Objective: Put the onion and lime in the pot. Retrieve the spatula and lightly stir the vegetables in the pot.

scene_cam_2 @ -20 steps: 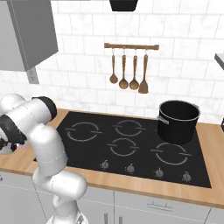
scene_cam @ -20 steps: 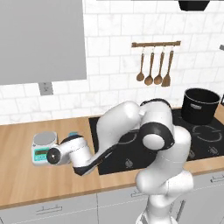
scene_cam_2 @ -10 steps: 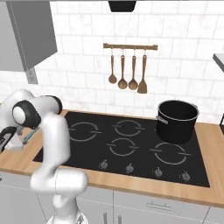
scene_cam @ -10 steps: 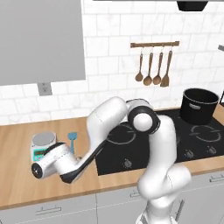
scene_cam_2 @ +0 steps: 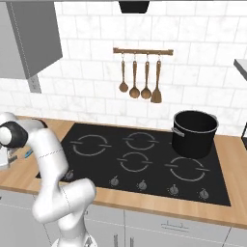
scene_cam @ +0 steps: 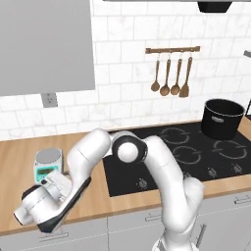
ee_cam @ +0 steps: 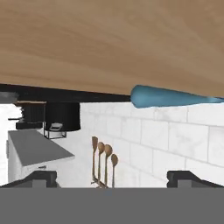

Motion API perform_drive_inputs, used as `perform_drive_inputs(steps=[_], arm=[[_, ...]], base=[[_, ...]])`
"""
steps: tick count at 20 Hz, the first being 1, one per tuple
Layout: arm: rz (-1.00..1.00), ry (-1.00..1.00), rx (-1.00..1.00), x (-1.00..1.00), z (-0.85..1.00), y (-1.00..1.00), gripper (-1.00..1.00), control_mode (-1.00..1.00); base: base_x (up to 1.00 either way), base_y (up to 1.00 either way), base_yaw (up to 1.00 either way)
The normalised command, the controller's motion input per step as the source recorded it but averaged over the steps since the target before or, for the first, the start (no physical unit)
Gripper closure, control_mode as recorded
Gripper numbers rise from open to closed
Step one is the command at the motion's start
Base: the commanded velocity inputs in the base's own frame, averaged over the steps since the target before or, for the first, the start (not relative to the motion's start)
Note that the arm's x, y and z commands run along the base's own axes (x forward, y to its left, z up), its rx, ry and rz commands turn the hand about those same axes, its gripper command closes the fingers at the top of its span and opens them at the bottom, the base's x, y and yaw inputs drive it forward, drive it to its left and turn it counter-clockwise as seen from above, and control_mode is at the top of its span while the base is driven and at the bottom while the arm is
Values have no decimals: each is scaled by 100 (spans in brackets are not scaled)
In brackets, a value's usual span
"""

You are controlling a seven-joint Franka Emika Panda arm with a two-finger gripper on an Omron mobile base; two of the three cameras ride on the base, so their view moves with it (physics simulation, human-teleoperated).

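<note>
My gripper [ee_cam: 114,180] is open, with nothing between its fingertips [ee_cam: 41,178]. The hand view is rolled upside down, so the wooden counter runs across its top. The light-blue spatula [ee_cam: 175,97] lies on that counter ahead of the hand and to the right, apart from the fingers. A sliver of the spatula [scene_cam_2: 27,153] also shows beside the hand at the left edge of the right base view. The hand [scene_cam: 41,203] hangs low at the counter's front left. The black pot [scene_cam: 223,118] [scene_cam_2: 194,133] stands on the back right burner, far from the hand. The onion and lime are out of view.
A small kitchen scale [scene_cam: 48,163] stands just behind the hand. The black cooktop [scene_cam_2: 140,159] lies between the hand and the pot. Wooden spoons and a turner [scene_cam_2: 140,82] hang on a wall rail. A grey cabinet [scene_cam: 46,44] hangs above the left counter.
The arm has swung further left and down, bringing the hand low over the counter's front in front of the scale. The gripper has stayed open.
</note>
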Motion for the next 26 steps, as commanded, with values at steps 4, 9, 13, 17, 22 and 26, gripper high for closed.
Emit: perform_drive_inputs(steps=[4, 9, 13, 17, 22, 26], arm=[[33, 6, -3, -3, 12, -68, -100, -100], [36, 7, 11, 0, 61, -75, -100, -100], [35, 21, 23, 3, 31, -13, -100, -100], [28, 34, 20, 21, 5, 0, -100, -100], [23, 40, 12, 36, -3, 7, -100, -100], [17, 21, 1, 23, -19, 48, -100, -100]], base=[[0, 0, 0], [0, 0, 0], [0, 0, 0], [0, 0, 0], [0, 0, 0], [0, 0, 0]])
